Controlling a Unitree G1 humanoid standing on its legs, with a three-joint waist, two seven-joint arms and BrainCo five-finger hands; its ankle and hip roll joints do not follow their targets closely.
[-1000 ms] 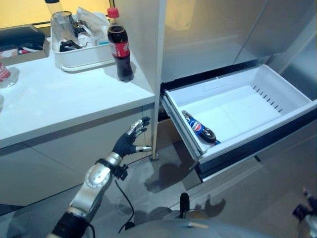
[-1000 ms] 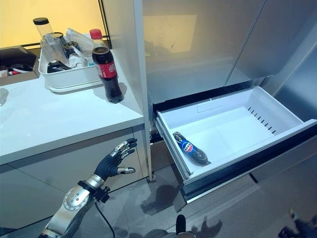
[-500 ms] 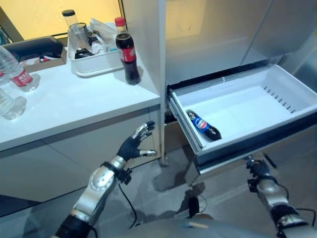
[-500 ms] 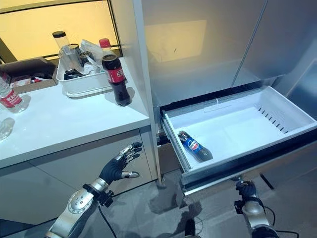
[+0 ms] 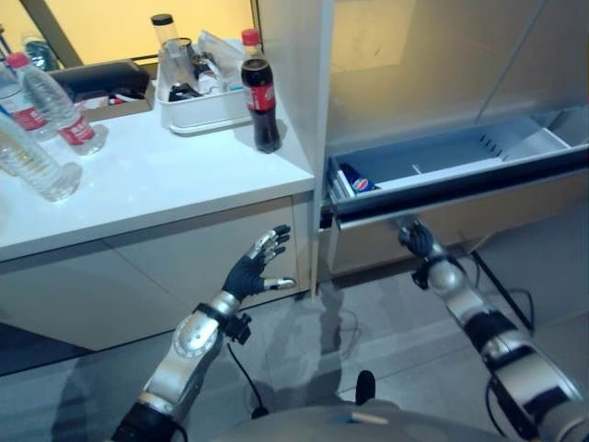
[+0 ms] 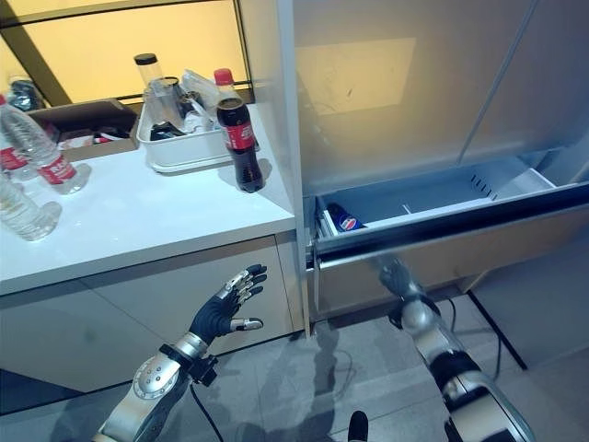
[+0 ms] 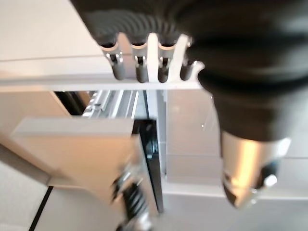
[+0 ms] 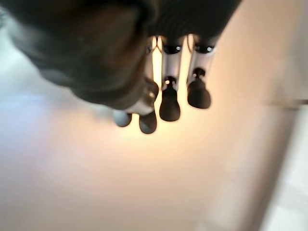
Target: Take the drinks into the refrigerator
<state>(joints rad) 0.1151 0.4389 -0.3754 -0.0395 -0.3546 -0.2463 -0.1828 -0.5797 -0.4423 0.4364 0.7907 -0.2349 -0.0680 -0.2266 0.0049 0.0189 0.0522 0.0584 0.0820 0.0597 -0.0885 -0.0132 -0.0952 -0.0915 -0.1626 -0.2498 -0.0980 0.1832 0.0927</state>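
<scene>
Your right hand (image 5: 419, 241), fingers curled, has shoved the freezer drawer (image 5: 442, 184) nearly closed with the blue-label cola bottle (image 5: 354, 180) inside — but the red-label cola bottle (image 5: 262, 89) still waits upper-middle on the counter (image 5: 166, 184), left hand (image 5: 253, 269) open and empty.

Two head views look down from above and in front, wide framing: white counter (image 5: 138, 193) in upper left of frame, refrigerator drawer (image 5: 442, 170) at right centre, grey floor along the bottom. Right eye view sits slightly to the side, so the same things land a bit lower and shifted: counter (image 6: 138, 216), drawer (image 6: 433, 216), cola bottle (image 6: 239, 133). Left wrist view is very close, looking past the left hand (image 7: 144, 62) at the counter edge and drawer side. Right wrist view is very close, looking along the right hand (image 8: 168, 96) at a plain pale surface.
</scene>
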